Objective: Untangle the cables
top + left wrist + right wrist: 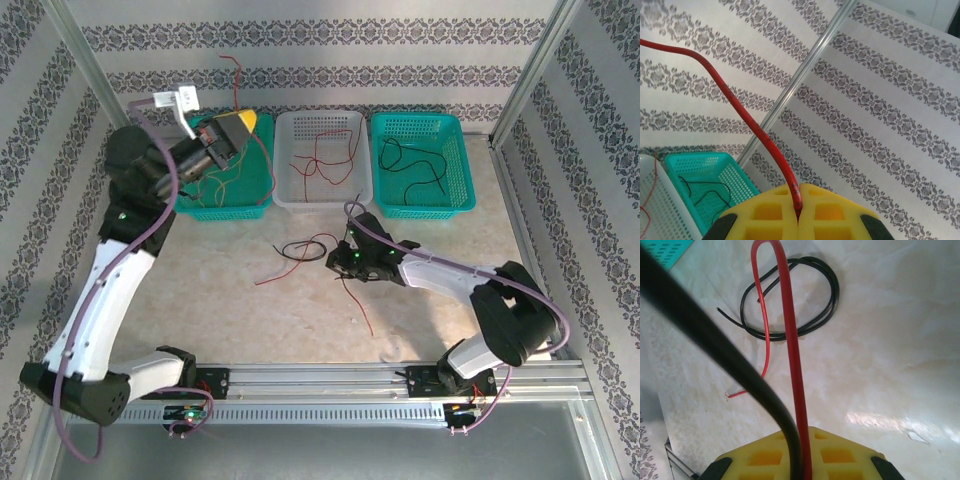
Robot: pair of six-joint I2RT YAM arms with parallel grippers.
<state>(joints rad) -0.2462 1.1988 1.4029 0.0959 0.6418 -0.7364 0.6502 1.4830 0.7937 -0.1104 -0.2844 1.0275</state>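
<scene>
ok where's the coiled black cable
Top view: the black cable lies on the table, left of the right gripper, in front of the white basket.

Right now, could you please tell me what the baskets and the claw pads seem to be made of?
Teal baskets and white basket: likely moulded plastic, given uniform mesh walls. Claw pads: probably matte yellow rubber or plastic, with square recesses.

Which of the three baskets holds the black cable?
The far-right teal basket: black cable lies in it, while the white middle basket holds red cables.
</scene>
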